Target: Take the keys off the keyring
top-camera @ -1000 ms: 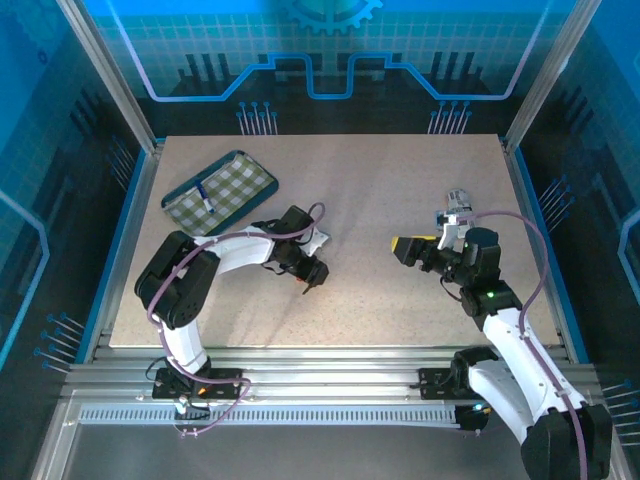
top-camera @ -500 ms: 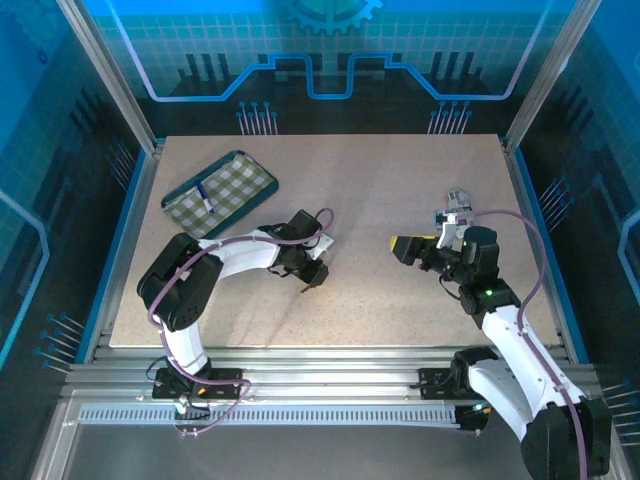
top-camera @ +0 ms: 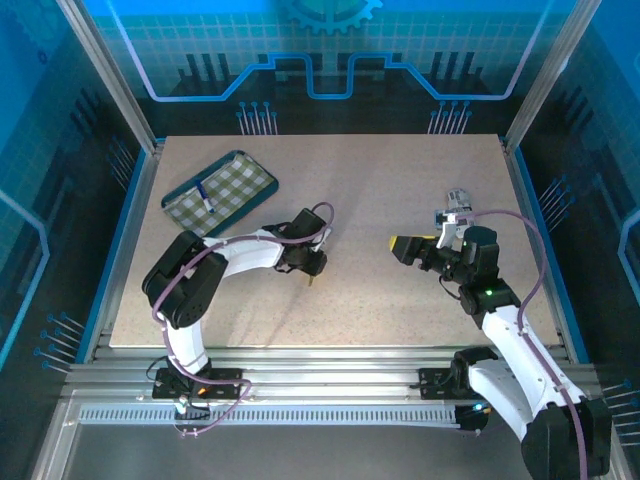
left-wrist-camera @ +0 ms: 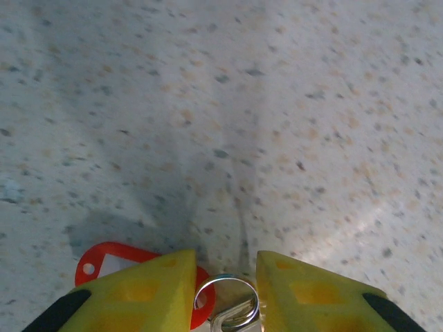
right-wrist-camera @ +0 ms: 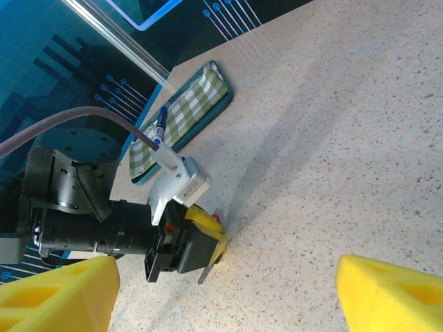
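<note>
In the left wrist view my left gripper (left-wrist-camera: 223, 294) is shut on the thin metal ring of the keyring (left-wrist-camera: 228, 300), which touches both yellow fingers. Its red tag (left-wrist-camera: 104, 259) lies flat on the table, partly hidden behind the left finger. A silver key (left-wrist-camera: 234, 322) hangs on the ring at the bottom edge. The right wrist view shows that gripper (right-wrist-camera: 216, 243) low on the table with the grey key blade (right-wrist-camera: 205, 274) poking out beneath it. My right gripper (top-camera: 405, 247) hovers open and empty to the right, well apart from the left gripper (top-camera: 313, 268).
A green checked pouch (top-camera: 220, 192) with a pen on it lies at the back left of the speckled table (top-camera: 380, 190). A blue frame rail (top-camera: 535, 240) runs along the table's right edge.
The left gripper has slid a little away from the base, and its jaws have narrowed onto the ring. The right gripper has opened slightly wider and stayed in place.
</note>
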Motion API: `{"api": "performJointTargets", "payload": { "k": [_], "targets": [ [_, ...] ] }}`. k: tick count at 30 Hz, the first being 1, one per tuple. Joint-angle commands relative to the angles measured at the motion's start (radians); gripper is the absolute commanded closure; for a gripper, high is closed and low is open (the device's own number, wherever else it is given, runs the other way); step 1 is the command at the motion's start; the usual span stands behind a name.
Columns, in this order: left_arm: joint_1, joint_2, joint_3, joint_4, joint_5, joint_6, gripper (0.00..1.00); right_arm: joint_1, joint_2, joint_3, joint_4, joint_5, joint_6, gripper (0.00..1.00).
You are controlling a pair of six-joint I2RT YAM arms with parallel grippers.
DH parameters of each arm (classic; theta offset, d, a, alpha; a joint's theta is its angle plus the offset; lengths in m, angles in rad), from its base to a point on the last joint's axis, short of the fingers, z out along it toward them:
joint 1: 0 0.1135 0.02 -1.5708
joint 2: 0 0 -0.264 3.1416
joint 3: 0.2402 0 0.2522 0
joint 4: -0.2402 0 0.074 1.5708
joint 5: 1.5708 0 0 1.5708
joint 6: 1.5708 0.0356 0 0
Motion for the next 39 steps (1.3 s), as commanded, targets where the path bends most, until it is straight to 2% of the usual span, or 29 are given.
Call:
{"api": "performJointTargets", "payload": {
  "k": [1, 4, 8, 11, 15, 18, 21, 27, 39],
  "targets": [
    [0.008, 0.001, 0.011, -0.006, -0.099, -0.086, 0.68, 0.014, -0.024, -0.009, 0.001, -0.011, 0.008, 0.17],
    [0.043, -0.043, -0.023, -0.012, -0.121, -0.145, 0.66, 0.014, -0.028, -0.012, 0.007, -0.011, 0.011, 0.16],
    [0.098, -0.117, -0.085, -0.013, -0.092, -0.216, 0.64, 0.014, -0.02, -0.013, 0.018, -0.015, 0.014, 0.15],
    [0.099, -0.181, -0.11, -0.021, -0.072, -0.219, 0.64, 0.014, -0.008, -0.015, 0.035, -0.019, 0.021, 0.14],
    [0.099, -0.239, -0.117, -0.014, -0.02, -0.183, 0.57, 0.016, 0.005, -0.026, 0.068, -0.026, 0.04, 0.11],
    [0.099, -0.218, -0.087, -0.038, 0.072, -0.096, 0.5, 0.016, 0.005, -0.03, 0.08, -0.036, 0.045, 0.1],
    [0.107, -0.151, -0.017, -0.124, 0.147, -0.019, 0.49, 0.017, -0.007, -0.036, 0.082, -0.039, 0.044, 0.1],
    [0.125, -0.095, -0.015, -0.127, 0.209, 0.004, 0.47, 0.019, -0.029, -0.038, 0.055, -0.033, 0.032, 0.1],
    [0.101, -0.062, -0.026, -0.14, 0.134, 0.012, 0.5, 0.019, -0.016, -0.037, 0.075, -0.037, 0.036, 0.09]
  ]
}}
